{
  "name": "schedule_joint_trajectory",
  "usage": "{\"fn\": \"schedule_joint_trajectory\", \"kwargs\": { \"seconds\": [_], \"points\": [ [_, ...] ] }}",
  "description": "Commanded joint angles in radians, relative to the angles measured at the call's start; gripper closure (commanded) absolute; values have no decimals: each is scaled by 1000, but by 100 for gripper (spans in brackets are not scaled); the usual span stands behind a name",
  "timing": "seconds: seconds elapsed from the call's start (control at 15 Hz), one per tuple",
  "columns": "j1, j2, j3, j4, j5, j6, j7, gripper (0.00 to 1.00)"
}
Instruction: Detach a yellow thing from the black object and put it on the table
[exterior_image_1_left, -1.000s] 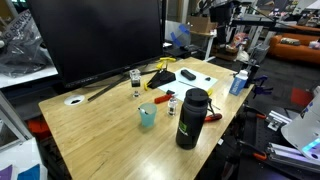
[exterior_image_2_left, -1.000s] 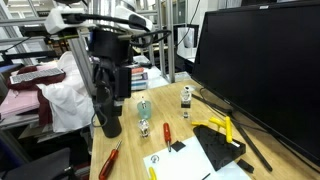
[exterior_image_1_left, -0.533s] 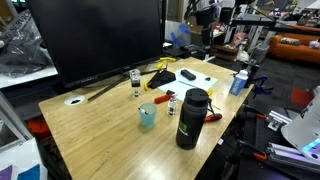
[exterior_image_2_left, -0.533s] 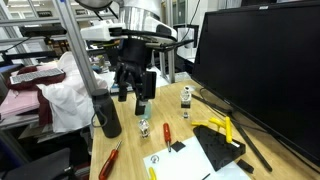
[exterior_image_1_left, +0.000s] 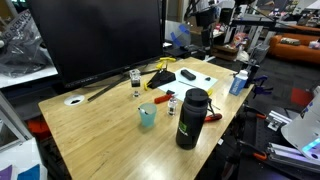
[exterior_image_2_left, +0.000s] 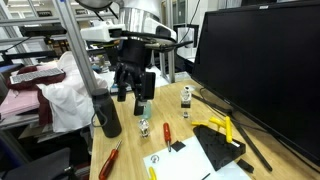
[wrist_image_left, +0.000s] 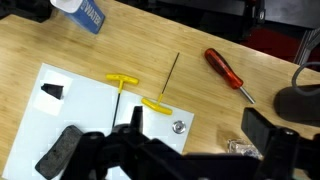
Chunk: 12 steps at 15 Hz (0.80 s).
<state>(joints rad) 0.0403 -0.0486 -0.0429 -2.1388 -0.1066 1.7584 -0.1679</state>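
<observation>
Two spread jaws hang empty above the counter (exterior_image_2_left: 128, 152) in an exterior view, close beside the tall black bottle (exterior_image_2_left: 108, 116) and touching nothing. The black object (exterior_image_2_left: 224, 143) lies near the monitor (exterior_image_2_left: 265, 70), well apart from the jaws, with the yellow thing (exterior_image_2_left: 226, 127) sitting on top of it. A red screwdriver (exterior_image_2_left: 166, 131) lies between them.

In an exterior view the black object (exterior_image_1_left: 157, 77) rests in front of the monitor, the yellow thing (exterior_image_1_left: 161, 70) on it, just beside a white sheet (exterior_image_1_left: 198, 77). A teal cup (exterior_image_1_left: 147, 116) stands nearer the bottle.

In the wrist view the jaws are a dark blur along the bottom edge. Above them the white sheet carries a yellow T-shaped piece (wrist_image_left: 121, 84) and a short yellow strip (wrist_image_left: 157, 104).
</observation>
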Motion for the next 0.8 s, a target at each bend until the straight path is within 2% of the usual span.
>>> {"fn": "schedule_joint_trajectory", "kwargs": {
  "seconds": [0.0,0.2,0.47,0.6,0.73],
  "points": [
    [-12,50,16,29,53,-6,-32,0],
    [-11,106,27,76,34,57,-88,0],
    [-13,217,38,213,-6,3,-187,0],
    [-8,279,28,281,-72,26,-71,0],
    [-21,338,24,348,-53,22,-39,0]
  ]
}}
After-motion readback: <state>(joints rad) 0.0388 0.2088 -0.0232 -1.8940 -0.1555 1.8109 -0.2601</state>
